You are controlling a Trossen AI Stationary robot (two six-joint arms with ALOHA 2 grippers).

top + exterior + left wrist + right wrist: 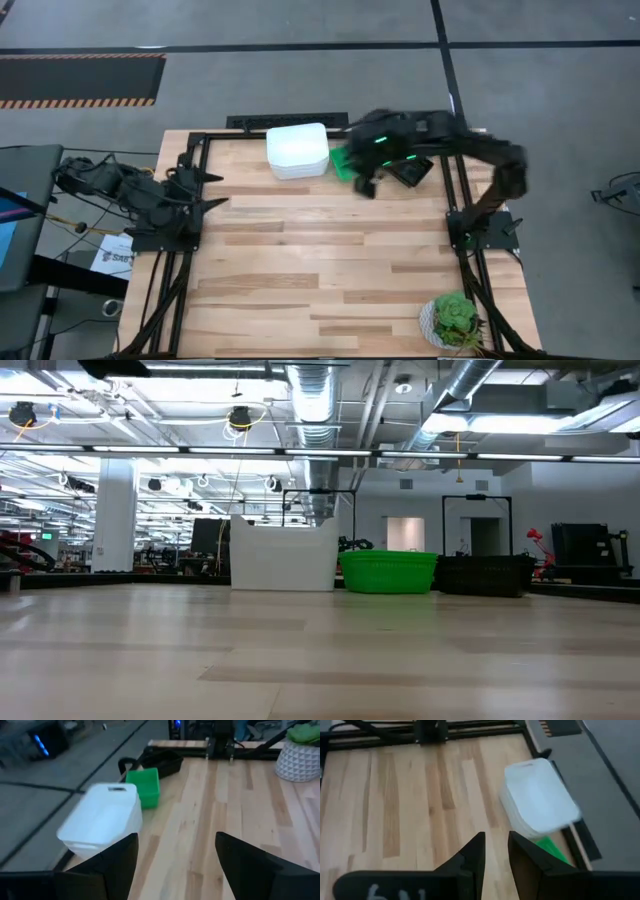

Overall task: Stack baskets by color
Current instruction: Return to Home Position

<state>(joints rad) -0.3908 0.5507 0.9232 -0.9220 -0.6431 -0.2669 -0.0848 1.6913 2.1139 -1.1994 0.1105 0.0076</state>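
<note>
Along the far edge: white baskets [297, 150], green baskets [388, 572] and black baskets [485, 575] stand side by side, one group per colour.
Step in hand: the return to rest, by my reading. The sorting itself looks done.
Right gripper [496, 837]: out over the green and black baskets, fingers a narrow gap apart, holding nothing.
Left gripper [176, 836]: folded at the table's [300, 270] left side, fingers wide apart, empty.
Next move: fold the right arm home, now that it is raised clear — a low swing could clip the baskets.
High view alone: the right arm hides part of the black baskets.
Low view alone: all three groups unobstructed — white tallest.
Near right corner: potted plant [455, 318], well apart.
</note>
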